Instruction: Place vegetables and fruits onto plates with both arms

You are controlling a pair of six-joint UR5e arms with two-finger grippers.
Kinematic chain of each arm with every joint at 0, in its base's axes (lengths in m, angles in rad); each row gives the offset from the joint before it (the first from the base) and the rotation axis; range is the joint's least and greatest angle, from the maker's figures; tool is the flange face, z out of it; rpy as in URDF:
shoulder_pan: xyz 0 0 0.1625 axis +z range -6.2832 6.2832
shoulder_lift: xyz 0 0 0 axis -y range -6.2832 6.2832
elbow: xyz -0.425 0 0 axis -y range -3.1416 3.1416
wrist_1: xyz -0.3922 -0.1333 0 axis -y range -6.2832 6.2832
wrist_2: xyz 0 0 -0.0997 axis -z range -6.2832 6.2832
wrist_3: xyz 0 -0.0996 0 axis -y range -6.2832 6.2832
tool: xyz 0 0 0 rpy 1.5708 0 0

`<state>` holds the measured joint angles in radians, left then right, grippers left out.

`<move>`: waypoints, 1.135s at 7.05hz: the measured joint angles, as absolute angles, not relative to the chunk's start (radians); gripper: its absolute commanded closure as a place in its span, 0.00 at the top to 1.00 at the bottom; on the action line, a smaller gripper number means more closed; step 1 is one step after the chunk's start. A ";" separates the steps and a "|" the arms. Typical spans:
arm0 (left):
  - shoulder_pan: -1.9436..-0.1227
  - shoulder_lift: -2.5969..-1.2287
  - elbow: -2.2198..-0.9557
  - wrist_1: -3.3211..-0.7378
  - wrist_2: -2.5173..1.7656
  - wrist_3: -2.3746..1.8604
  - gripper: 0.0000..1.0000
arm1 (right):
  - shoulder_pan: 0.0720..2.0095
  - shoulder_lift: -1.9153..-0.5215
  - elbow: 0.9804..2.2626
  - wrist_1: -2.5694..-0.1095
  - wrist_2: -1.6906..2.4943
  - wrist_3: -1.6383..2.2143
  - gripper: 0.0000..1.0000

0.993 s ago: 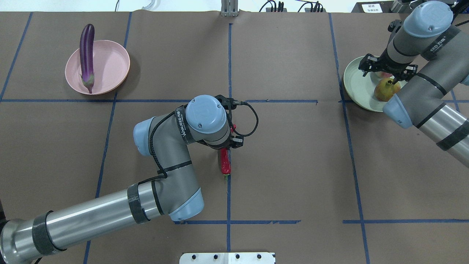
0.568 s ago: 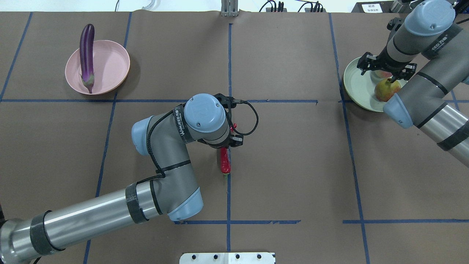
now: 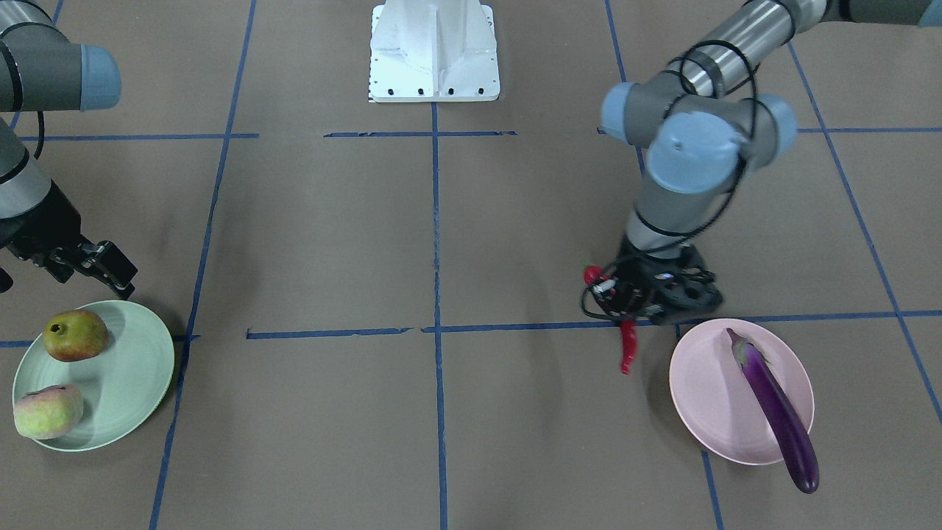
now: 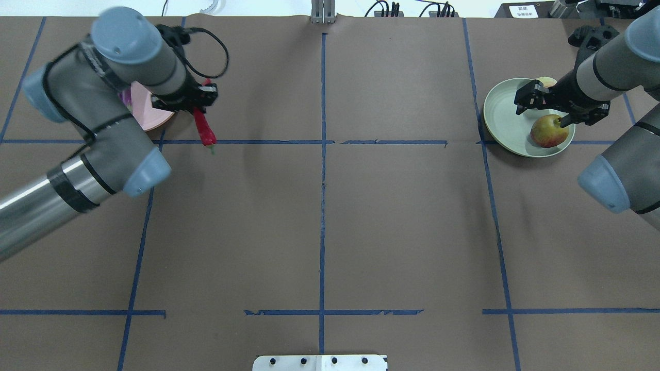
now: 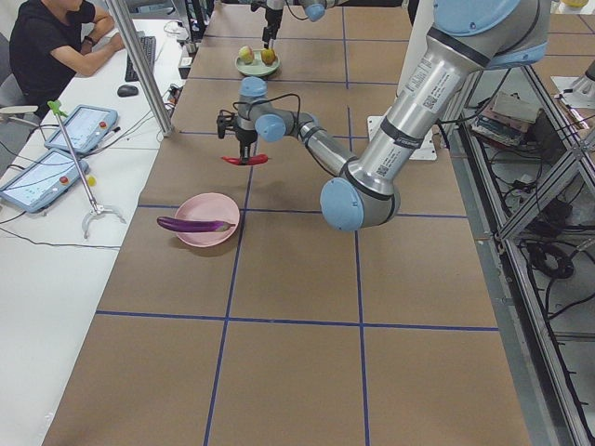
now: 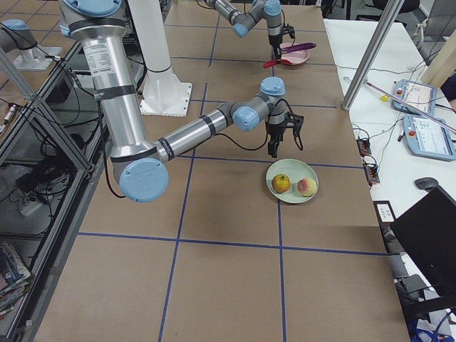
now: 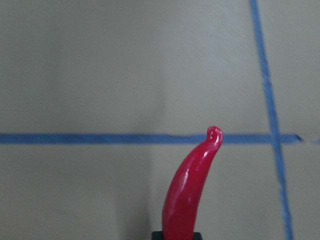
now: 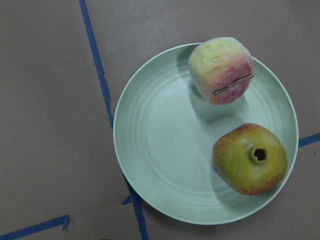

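My left gripper (image 4: 198, 105) is shut on the red chili pepper (image 4: 204, 130), which hangs above the table just beside the pink plate (image 3: 706, 397); the chili also shows in the left wrist view (image 7: 192, 190). The purple eggplant (image 3: 776, 408) lies across that plate and overhangs its rim. My arm hides most of the plate in the overhead view. My right gripper (image 4: 551, 105) is open and empty above the mint green plate (image 8: 165, 150). That plate holds the peach-like fruit (image 8: 221, 70) and the pomegranate-like fruit (image 8: 250, 159).
The white fixed base (image 3: 434, 51) stands at the robot's side of the table. Blue tape lines cross the brown table cover. A side table with tablets (image 5: 79, 130) and a seated operator (image 5: 56, 46) lies beyond the far edge.
My left arm has lifted the chili from the table's middle and carried it far and left to the pink plate. My right gripper has moved slightly back over the mint plate.
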<state>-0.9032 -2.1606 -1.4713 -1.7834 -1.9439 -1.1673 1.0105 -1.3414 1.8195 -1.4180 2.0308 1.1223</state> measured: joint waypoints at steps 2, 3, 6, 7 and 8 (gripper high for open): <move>-1.015 -2.162 -1.351 -1.790 -1.981 -1.062 0.99 | 1.010 -1.352 1.846 -1.417 2.032 1.125 1.00; -1.031 -2.185 -1.296 -1.801 -1.985 -1.025 1.00 | 1.010 -1.356 1.856 -1.417 2.032 1.126 1.00; -1.037 -2.209 -1.239 -1.859 -2.001 -0.992 1.00 | 1.011 -1.377 1.886 -1.423 2.041 1.126 1.00; -1.050 -2.190 -1.263 -1.862 -2.036 -0.961 1.00 | 1.031 -1.390 1.893 -1.443 2.067 1.110 1.00; -1.076 -2.125 -1.340 -1.860 -2.083 -0.883 1.00 | 1.086 -1.410 1.899 -1.480 2.115 1.044 1.00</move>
